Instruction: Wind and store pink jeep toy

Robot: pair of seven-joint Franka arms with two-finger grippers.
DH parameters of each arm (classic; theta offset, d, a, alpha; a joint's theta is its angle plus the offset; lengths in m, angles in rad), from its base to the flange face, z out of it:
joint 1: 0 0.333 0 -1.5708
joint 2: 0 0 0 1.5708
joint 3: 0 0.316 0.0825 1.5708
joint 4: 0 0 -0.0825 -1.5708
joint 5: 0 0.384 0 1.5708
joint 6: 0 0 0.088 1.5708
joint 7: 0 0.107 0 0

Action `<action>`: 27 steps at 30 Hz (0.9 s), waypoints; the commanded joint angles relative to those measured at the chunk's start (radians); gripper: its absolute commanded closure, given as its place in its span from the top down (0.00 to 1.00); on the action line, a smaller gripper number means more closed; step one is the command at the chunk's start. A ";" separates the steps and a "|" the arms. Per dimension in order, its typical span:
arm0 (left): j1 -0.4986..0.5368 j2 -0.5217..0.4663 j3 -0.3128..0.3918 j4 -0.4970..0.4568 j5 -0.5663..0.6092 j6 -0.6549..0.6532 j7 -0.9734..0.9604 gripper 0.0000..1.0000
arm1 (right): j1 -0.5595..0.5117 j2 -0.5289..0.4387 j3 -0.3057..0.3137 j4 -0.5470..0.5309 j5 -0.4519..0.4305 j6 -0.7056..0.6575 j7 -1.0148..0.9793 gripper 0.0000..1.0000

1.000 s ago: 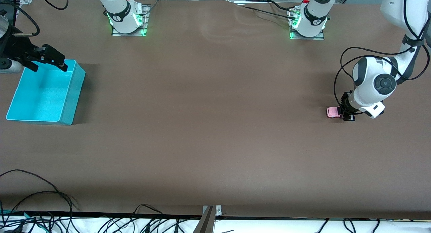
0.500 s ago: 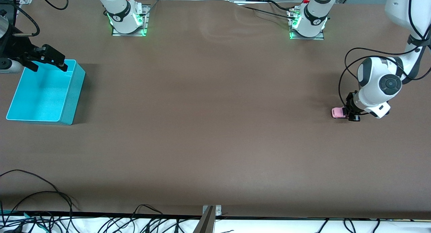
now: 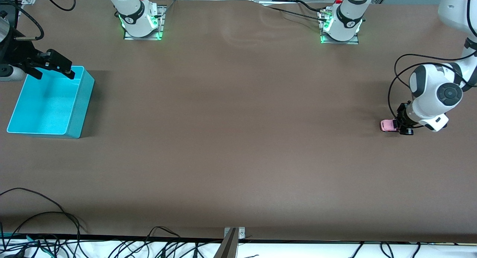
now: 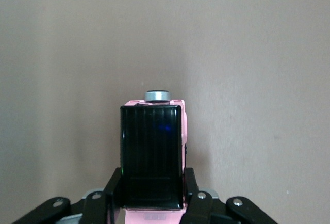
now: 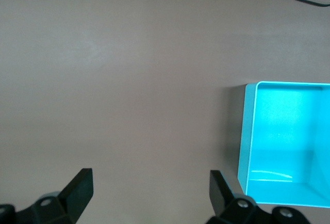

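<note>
Right gripper (image 3: 52,69) waiting with fingers spread wide over the turquoise bin (image 3: 80,105), its arm cut off at the frame edge, pink jeep toy (image 3: 388,125) on the table (image 3: 238,138) at the left arm's end, clamped at its rear between the closed left gripper (image 3: 403,126), wheels hidden in the wrist view.

Brown worktop (image 3: 238,138): matt, cloth-like | turquoise rectangular plastic bin (image 3: 80,112): smooth, slight sheen | small pink plastic jeep toy (image 4: 154,152): glossy ribbed black roof

The left gripper (image 4: 153,203) is clamped on the pink jeep toy (image 4: 153,152), one finger (image 4: 114,190) against each side (black roof panel facing up); its wheels seem to rest on the brown table (image 4: 247,53).
</note>
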 commanded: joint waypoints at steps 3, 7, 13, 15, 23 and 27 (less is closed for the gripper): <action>0.054 0.112 -0.006 0.057 0.038 0.051 0.048 0.17 | 0.002 -0.016 -0.006 -0.015 0.010 -0.005 -0.001 1.00; 0.060 0.112 -0.006 0.060 0.038 0.051 0.066 0.17 | 0.002 -0.016 -0.006 -0.015 0.010 -0.003 -0.001 1.00; 0.075 0.121 -0.004 0.074 0.038 0.051 0.077 0.18 | 0.002 -0.016 -0.006 -0.015 0.010 -0.005 -0.001 1.00; 0.075 0.120 -0.004 0.074 0.038 0.051 0.077 0.18 | 0.002 -0.016 -0.006 -0.015 0.010 -0.005 -0.001 1.00; 0.075 0.120 -0.004 0.074 0.038 0.051 0.077 0.29 | 0.002 -0.016 -0.006 -0.015 0.010 -0.005 -0.001 1.00; 0.075 0.114 -0.004 0.074 0.048 0.051 0.077 0.51 | 0.002 -0.016 -0.006 -0.015 0.010 -0.005 -0.001 1.00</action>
